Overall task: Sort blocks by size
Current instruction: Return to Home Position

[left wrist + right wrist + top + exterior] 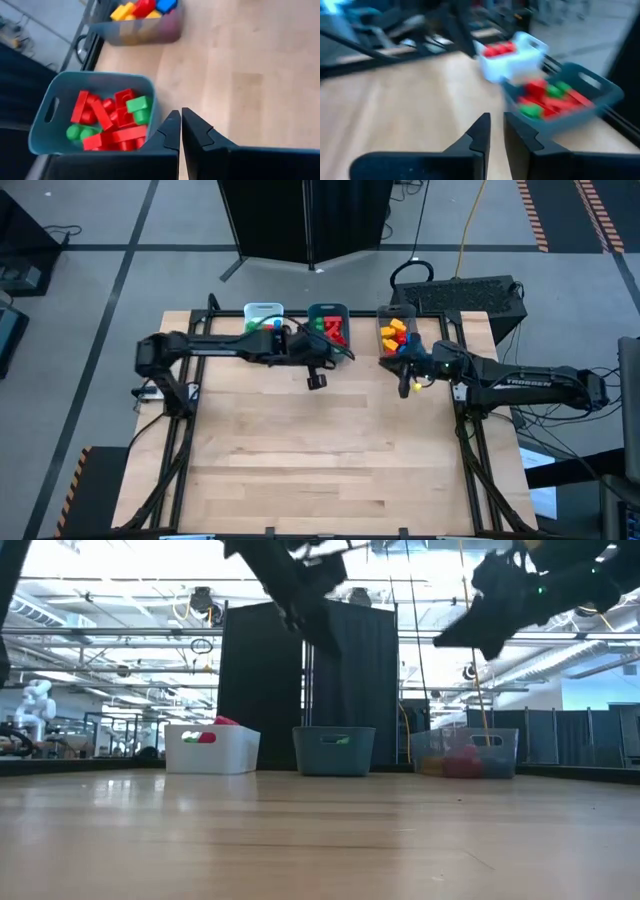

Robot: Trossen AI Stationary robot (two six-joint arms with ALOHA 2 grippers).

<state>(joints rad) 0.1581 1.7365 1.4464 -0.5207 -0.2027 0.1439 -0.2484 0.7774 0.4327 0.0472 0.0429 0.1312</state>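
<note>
The wooden table (pixel 340 460) bears a white bin (pixel 225 755), teal bin (pixel 333 755) and grey bin (pixel 465 742).

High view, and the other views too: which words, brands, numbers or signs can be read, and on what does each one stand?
"TROSSEN": pale letters along the forearm of the right arm, in the high view.
The bins and the blocks: no lettering shows on them.
Low view and both wrist views: nothing that can be read.
</note>
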